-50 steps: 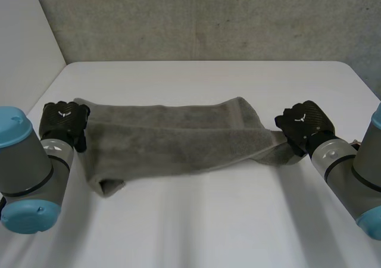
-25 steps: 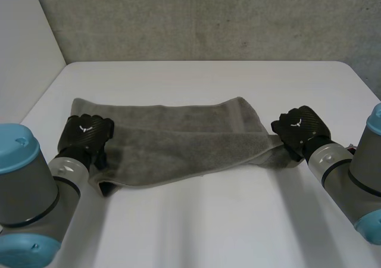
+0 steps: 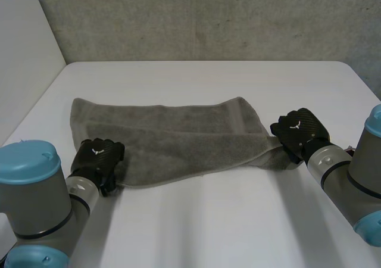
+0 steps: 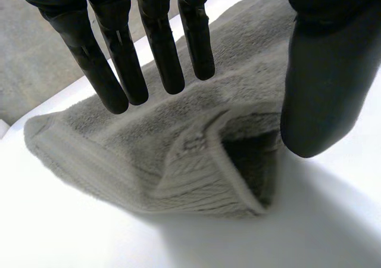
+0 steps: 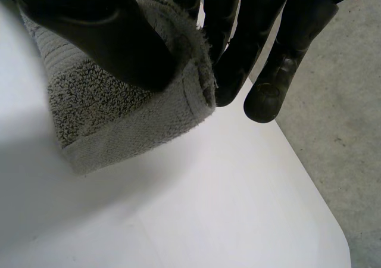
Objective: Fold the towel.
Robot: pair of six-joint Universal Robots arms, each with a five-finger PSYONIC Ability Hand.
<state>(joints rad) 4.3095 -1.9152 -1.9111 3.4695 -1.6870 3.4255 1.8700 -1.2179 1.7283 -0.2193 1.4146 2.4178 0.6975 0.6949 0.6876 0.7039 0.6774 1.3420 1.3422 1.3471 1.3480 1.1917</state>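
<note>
Since the towel (image 3: 172,140) is soft, light terry (limp, no stiffness), we judge its doubled corners the best hold. It lies across the middle of the surface (image 3: 208,220). The right hand (image 3: 297,130) pinches its right end; the left hand (image 3: 98,158) is released, fingers straight, at the near-left corner.

Splayed left hand (image 3: 98,156) — pinching right hand (image 3: 299,130).

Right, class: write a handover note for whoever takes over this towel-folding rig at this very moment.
Left hand: open, fingers straight, over the towel's near left corner, not gripping.
Right hand: shut on the towel's right end, thumb on top, fingers curled round its edge.
Towel: a long strip across the table, apparently folded once lengthwise.
Left to do: grip the left corner, then probably fold end to end.
</note>
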